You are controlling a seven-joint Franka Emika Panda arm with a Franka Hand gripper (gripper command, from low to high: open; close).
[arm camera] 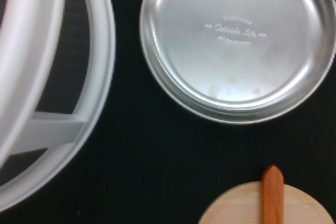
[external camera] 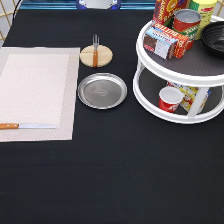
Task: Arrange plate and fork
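A: What does the table look like?

B: A black cloth (external camera: 125, 175) covers it. A pale woven placemat (external camera: 35, 92) lies flat at the exterior view's left, and a strip of light shows along the far edge at the top.

A: And what sits around the task's things?

B: A white 2-tier turntable (external camera: 170, 67) fills the exterior view's upper right. Its upper shelf carries a red can (external camera: 186, 22), a boxed snack (external camera: 165, 42) lying on its side and a black bowl (external camera: 214, 37) at the edge. A red cup (external camera: 170, 99) stands on the lower shelf beside a packet. A knife (external camera: 27, 126) with a wooden handle lies across the placemat's lower part.

A: Where is the plate?

B: The plate (external camera: 102, 90) rests on the cloth between the placemat and the turntable, just beside both, touching neither. The wrist view shows the plate (arm camera: 240, 60) close by, empty, with the turntable's white rim (arm camera: 82, 90) near it.

A: And the fork?

B: The fork (external camera: 95, 50) lies on a round wooden disc (external camera: 103, 56) just above the plate, tines pointing to the exterior view's top. The wrist view catches the handle's end (arm camera: 273, 195) on the disc (arm camera: 240, 207).

A: What about the gripper?

B: The exterior view does not show the gripper, so I cannot tell whether it is open or closed.
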